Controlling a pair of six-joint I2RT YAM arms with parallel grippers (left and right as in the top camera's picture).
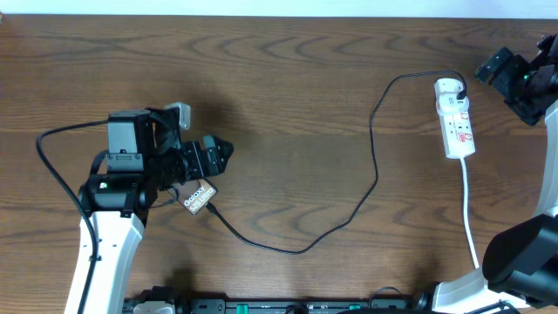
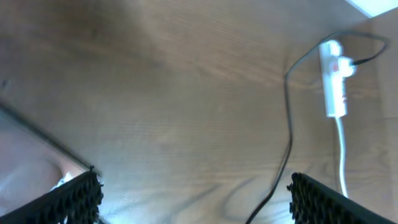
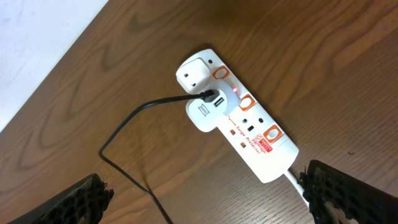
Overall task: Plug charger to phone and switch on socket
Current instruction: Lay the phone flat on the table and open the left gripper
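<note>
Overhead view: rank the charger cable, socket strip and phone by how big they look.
1. Charger cable: longest by far.
2. Socket strip.
3. Phone: smallest as seen, but the left arm covers part of it, so its full size is unsure.

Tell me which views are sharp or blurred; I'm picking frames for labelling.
Right wrist: sharp, red print on the socket crisp. Left wrist: soft throughout, the charger smeared. Overhead: clear, evenly lit, white lettering on the phone legible.
</note>
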